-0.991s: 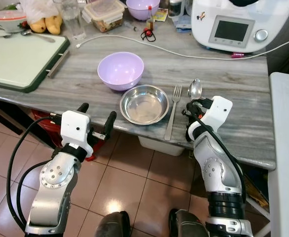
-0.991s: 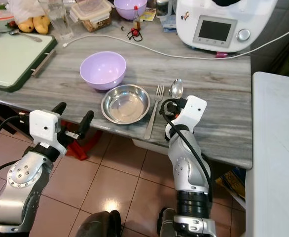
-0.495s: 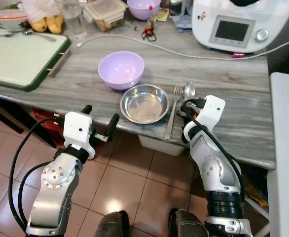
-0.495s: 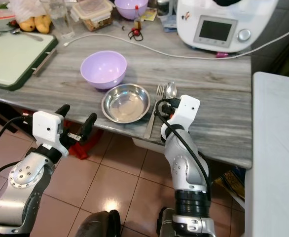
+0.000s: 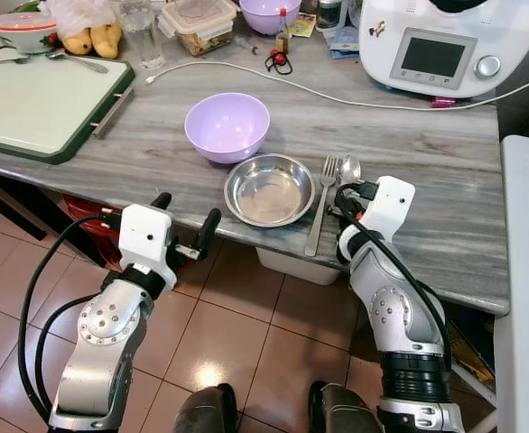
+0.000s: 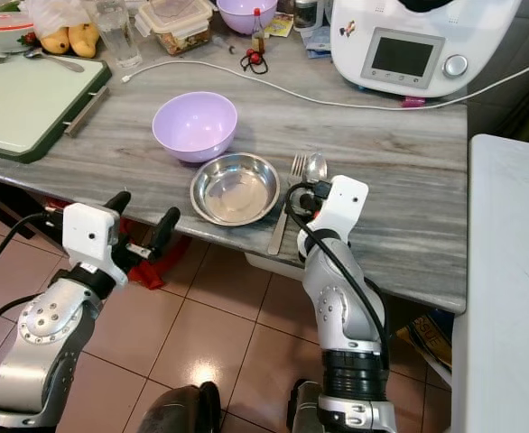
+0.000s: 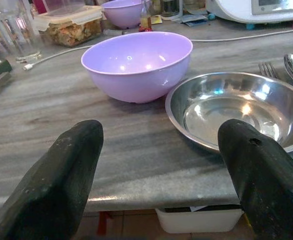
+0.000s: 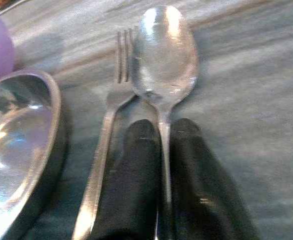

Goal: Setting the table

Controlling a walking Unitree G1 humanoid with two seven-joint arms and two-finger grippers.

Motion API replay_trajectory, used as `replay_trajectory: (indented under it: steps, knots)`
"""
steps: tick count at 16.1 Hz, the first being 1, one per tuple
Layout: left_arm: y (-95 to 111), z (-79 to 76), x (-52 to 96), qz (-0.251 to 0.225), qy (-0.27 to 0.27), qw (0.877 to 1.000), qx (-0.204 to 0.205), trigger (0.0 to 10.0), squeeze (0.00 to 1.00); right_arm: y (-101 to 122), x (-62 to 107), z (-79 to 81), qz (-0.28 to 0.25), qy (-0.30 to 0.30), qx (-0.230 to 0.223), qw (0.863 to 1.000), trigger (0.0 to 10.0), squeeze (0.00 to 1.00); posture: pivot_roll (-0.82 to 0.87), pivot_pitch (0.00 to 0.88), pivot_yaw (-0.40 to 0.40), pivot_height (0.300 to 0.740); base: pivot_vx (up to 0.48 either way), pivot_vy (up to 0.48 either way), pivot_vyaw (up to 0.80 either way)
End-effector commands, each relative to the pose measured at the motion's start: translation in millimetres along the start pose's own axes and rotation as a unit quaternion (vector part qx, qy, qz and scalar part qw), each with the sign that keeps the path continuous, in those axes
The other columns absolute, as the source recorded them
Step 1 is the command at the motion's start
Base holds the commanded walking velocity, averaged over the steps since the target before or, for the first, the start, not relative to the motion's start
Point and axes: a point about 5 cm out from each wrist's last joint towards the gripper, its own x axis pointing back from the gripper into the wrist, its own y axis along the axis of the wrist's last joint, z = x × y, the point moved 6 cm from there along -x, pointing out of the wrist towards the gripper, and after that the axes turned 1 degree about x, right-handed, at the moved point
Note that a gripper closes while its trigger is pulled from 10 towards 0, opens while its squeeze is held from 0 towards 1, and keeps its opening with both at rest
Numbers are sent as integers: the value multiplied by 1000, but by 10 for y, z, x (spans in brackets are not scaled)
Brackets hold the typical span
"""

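Steel spoon, pinched in the closed right gripper, has shifted in beside the metal fork near the grey surface's front edge; placement looks near. Left gripper hovers open, empty.

The spoon, fork and steel bowl are shiny metal; the lilac bowl is glossy plastic; the bench is matt grey woodgrain.

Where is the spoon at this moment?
In the left eye view the spoon lies on the grey table, held by the right gripper, just right of the fork and the steel bowl.
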Motion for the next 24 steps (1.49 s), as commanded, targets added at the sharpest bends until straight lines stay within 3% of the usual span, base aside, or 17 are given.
replay_trajectory:
  steps: [1, 7, 12, 13, 14, 15, 16, 18, 21, 22, 24]
  knots:
    - [4, -1, 12, 2, -2, 1000, -2, 10000, 0, -303, 8, -203, 57, -41, -3, 997, 10000, 1000, 32, 195, 87, 740, 0, 0, 0]
    - [5, -5, -4, 0, -1, 1000, 0, 10000, 0, -230, 15, -248, 44, -48, 14, 998, 10000, 1000, 28, 183, 86, 740, 0, 0, 0]
    - [-100, 130, -49, 19, 61, 998, -18, 10000, 0, 94, 120, -404, -39, -52, 77, 995, 10000, 1000, 17, 109, 92, 740, 0, 0, 0]
    - [-155, 171, -53, 30, 81, 996, -26, 10000, 0, 197, 163, -444, -68, -51, 103, 991, 10000, 1000, 9, 87, 96, 740, 0, 0, 0]
    - [-222, 143, -55, 37, 79, 996, -9, 10000, 0, 291, 209, -453, -103, -39, 134, 985, 10000, 1000, -4, 50, 95, 740, 0, 0, 0]
    - [-240, 134, -52, 39, 79, 996, -4, 10000, 0, 294, 214, -446, -107, -34, 144, 983, 10000, 1000, -7, 45, 95, 740, 0, 0, 0]
    - [-282, 39, -39, 42, 70, 997, -2, 10000, 0, 333, 256, -452, -135, -29, 172, 975, 10000, 1000, -14, 14, 95, 740, 0, 0, 0]
    - [-297, 4, -45, 39, 68, 997, -6, 10000, 0, 388, 295, -447, -159, -26, 186, 969, 10000, 1000, -20, 0, 92, 740, 0, 0, 0]
    - [-285, 86, -137, 31, 86, 996, -3, 10000, 0, 514, 394, -419, -203, -17, 198, 959, 10000, 1000, -34, 0, 86, 740, 0, 0, 0]
    - [-271, 99, -160, 28, 87, 996, -3, 10000, 0, 507, 416, -415, -207, -10, 204, 957, 10000, 0, -35, 0, 85, 740, 0, 0, 0]
    - [-258, 97, -173, 24, 87, 996, -5, 10000, 0, 447, 456, -459, -204, -6, 200, 958, 10000, 0, -40, 0, 87, 740, -268, 0, 0]
